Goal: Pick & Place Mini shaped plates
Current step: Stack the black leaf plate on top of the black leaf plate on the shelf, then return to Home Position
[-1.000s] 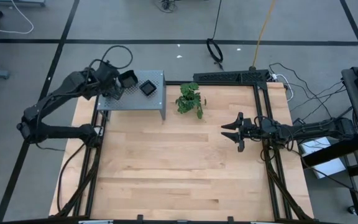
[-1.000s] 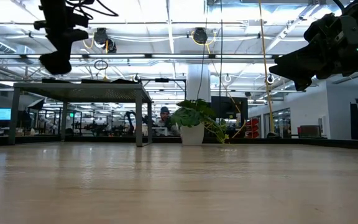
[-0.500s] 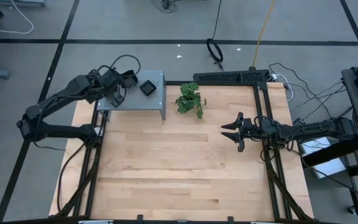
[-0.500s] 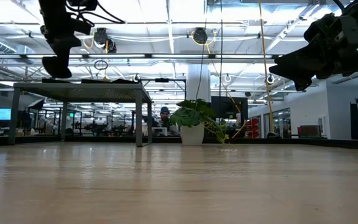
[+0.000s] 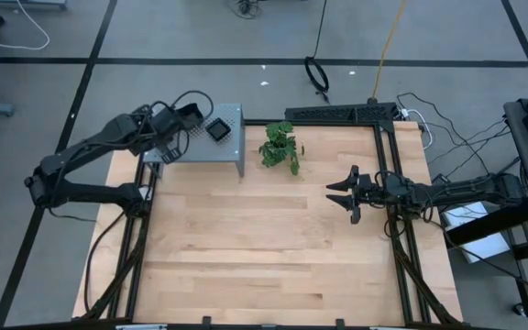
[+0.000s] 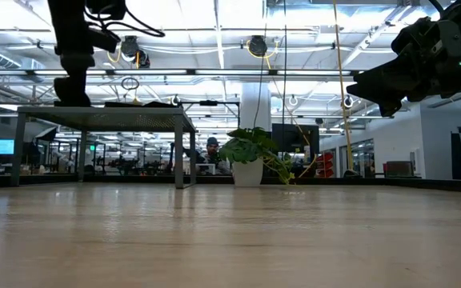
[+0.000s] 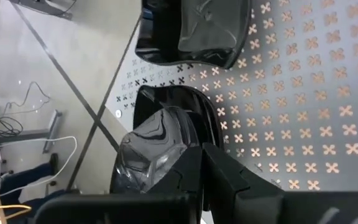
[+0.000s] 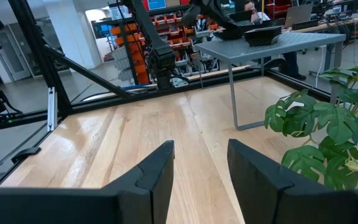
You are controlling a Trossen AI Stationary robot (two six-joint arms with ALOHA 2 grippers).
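My left gripper (image 5: 170,137) sits in the upper left of the high view, over the left part of the grey perforated shelf (image 5: 230,147), and its fingers are clenched on a glossy black mini plate (image 7: 166,134). In my left wrist view that plate fills the lower middle of the frame, pinched at its edge between my dark fingers (image 7: 229,180), with its far rim lying on or just above the cross-punched metal; I cannot tell which. A second black plate (image 7: 194,31) lies just beyond it at the top of that frame, resting on the shelf. From above, another dark dish, or a small stack of them (image 5: 218,129), sits on the shelf to the right of my left gripper, apart from it. In the low view my left arm comes down from the top left corner onto the shelf's top. My right gripper (image 5: 340,192) waits in the middle right of the high view, above the bare wooden table (image 5: 264,247), its fingers spread and empty. The small green potted plant (image 5: 280,147) stands between the shelf and my right gripper.
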